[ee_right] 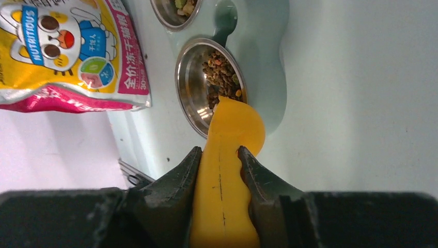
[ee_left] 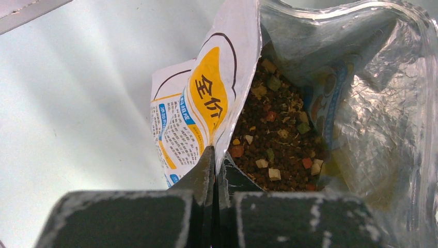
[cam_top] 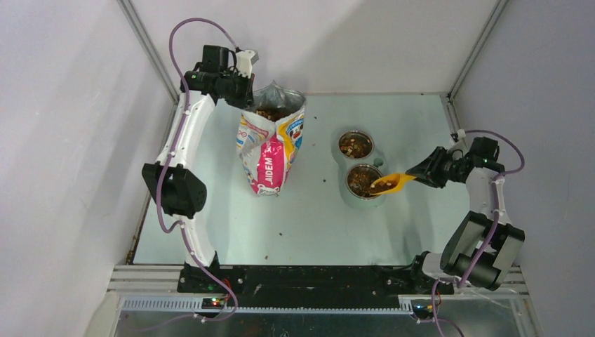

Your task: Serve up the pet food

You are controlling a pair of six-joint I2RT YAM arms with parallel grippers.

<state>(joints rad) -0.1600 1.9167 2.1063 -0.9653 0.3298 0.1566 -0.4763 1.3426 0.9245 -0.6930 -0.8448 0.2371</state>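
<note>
From above, the right gripper (cam_top: 423,170) pinches the handle of the scoop (cam_top: 393,183), well right of the bag (cam_top: 270,151). The mouth of the scoop lies over the rim of the near bowl (cam_top: 363,180). The food (cam_top: 269,112) is in the open top of the bag and in both bowls. I think pellets can fall past the rim if the scoop tips too near the edge. Some stray pellets (cam_top: 324,182) lie already on the table (cam_top: 309,232), between the bag and this bowl. The far bowl (cam_top: 356,145) is close to the near one, so a wide swing can hit it.

In the left wrist view, the left gripper (ee_left: 214,173) is pressed together on the rim of the bag. If this pinch slips, the bag probably falls and spills.

In the right wrist view, the fingers clamp only the narrow handle, so the scoop may twist. I can see from above that food remains inside it.
</note>
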